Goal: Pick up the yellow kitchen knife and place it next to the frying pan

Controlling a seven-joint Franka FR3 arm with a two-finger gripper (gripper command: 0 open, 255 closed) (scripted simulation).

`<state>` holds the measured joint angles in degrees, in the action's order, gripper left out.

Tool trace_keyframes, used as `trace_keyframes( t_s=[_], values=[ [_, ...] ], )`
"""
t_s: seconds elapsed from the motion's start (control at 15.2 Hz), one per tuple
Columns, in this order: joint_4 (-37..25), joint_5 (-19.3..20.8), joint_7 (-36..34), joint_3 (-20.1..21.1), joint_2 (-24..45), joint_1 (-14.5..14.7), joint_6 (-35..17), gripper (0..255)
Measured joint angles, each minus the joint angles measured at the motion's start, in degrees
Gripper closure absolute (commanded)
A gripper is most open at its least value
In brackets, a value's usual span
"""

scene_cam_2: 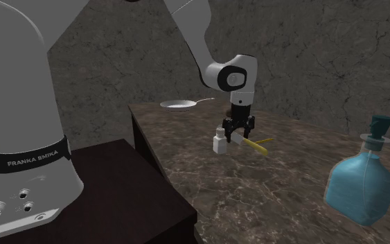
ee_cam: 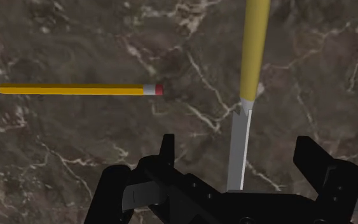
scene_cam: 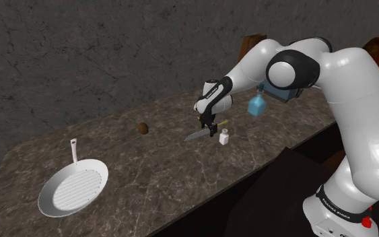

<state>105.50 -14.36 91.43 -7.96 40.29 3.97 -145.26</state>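
Note:
The knife (ee_cam: 252,57) has a yellow handle and a grey blade and lies flat on the dark marble counter (scene_cam: 181,175). My gripper (ee_cam: 241,167) is open and low over it, one finger (ee_cam: 166,153) on each side of the blade without touching it. In the shoulder view the gripper (scene_cam: 211,128) stands over the knife (scene_cam: 198,134) at mid-counter. The white frying pan (scene_cam: 73,188) rests far off toward that view's lower left. From the second exterior view the gripper (scene_cam_2: 239,132) hangs above the knife (scene_cam_2: 255,145), with the pan (scene_cam_2: 179,105) behind at the counter's far end.
A yellow pencil (ee_cam: 75,90) lies beside the knife handle. A small white bottle (scene_cam: 224,137) stands right next to the gripper. A blue bottle (scene_cam_2: 359,184) stands farther along the counter, and a small brown object (scene_cam: 142,128) sits between knife and pan. A stone wall backs the counter.

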Motion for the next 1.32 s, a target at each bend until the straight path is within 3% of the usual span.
trace_keyframes(
  t_s=[0.07,0.13,0.79,1.32],
  values=[
    [0.0,0.0,0.0,0.0,0.0,0.0,0.0,0],
    [0.0,0.0,0.0,0.0,0.0,0.0,0.0,255],
    [0.0,0.0,0.0,0.0,0.0,0.0,0.1,255],
    [1.0,1.0,-0.8,-0.9,-4.2,0.7,3.2,255]
  ],
)
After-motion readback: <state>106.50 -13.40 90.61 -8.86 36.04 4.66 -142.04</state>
